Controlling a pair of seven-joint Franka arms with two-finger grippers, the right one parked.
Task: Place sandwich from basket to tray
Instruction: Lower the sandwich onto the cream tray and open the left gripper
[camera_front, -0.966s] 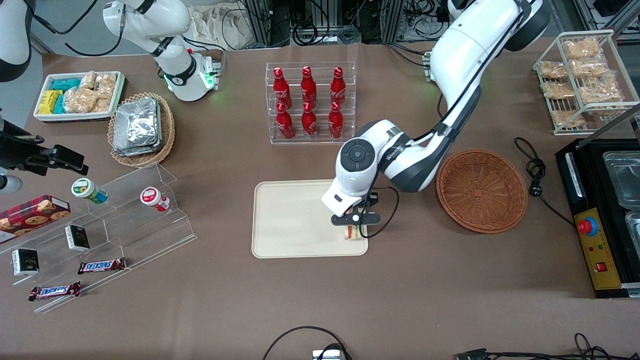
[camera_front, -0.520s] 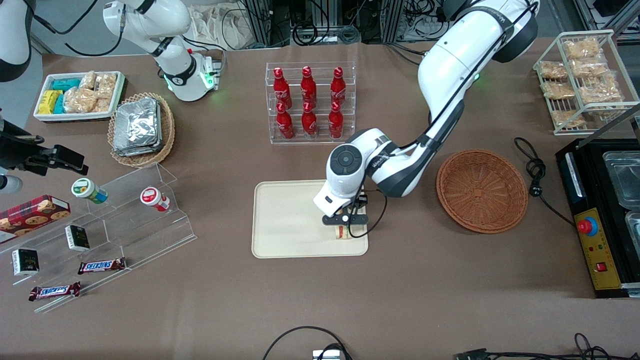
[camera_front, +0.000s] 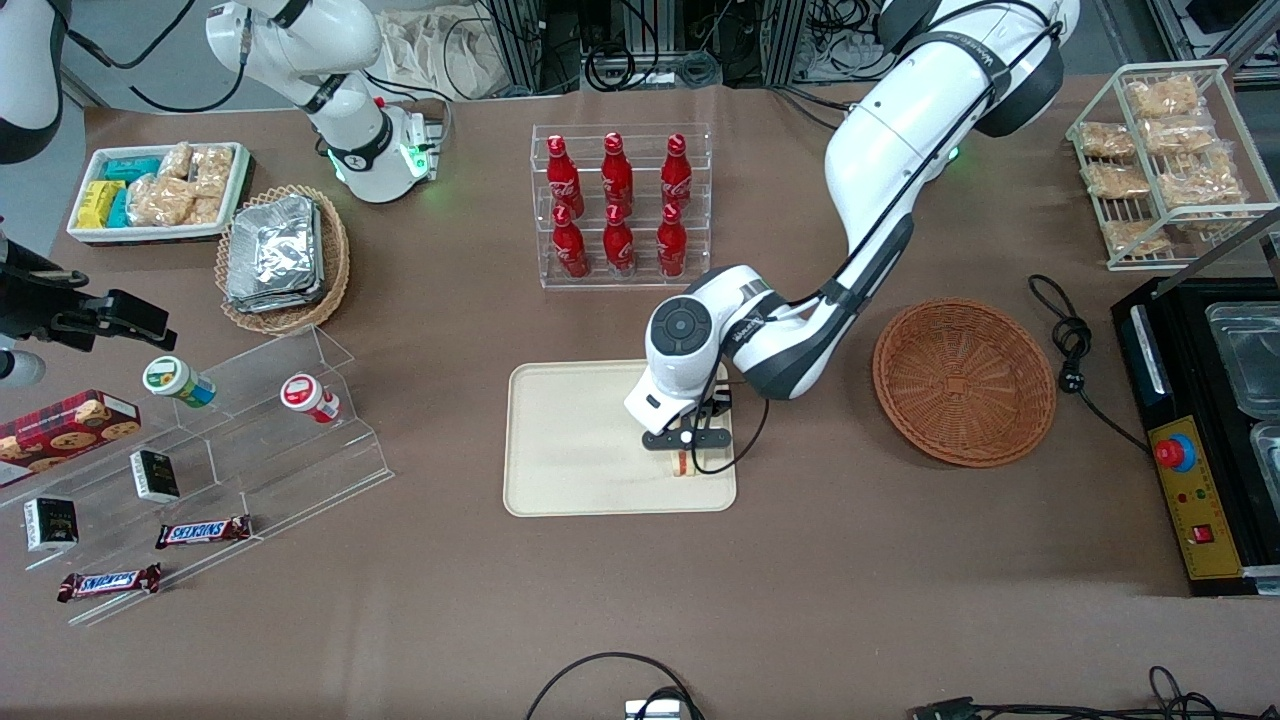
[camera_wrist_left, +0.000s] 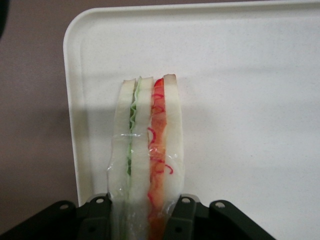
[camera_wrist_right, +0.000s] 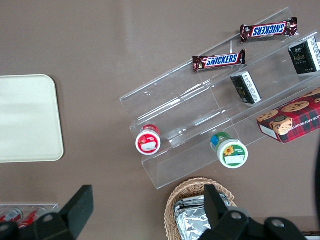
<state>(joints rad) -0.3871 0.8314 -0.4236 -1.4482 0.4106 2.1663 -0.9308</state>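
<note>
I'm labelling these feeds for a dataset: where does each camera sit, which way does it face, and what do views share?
Front view: high above the table's front edge, looking down; both arms show, gripper over the tray.
Left wrist view: on the working arm, facing down; gripper shut on the sandwich.
Right wrist view: on the parked arm, facing down at the clear shelf; its own fingers show.
All three show the tray.

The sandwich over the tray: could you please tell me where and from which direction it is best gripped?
Across its two flat bread faces, from above. The sandwich is a thin wedge standing on edge over the tray, filling layers facing outward, so its broad bread sides suit opposing fingers. The claw already pinches it that way from above, which looks sound.
</note>
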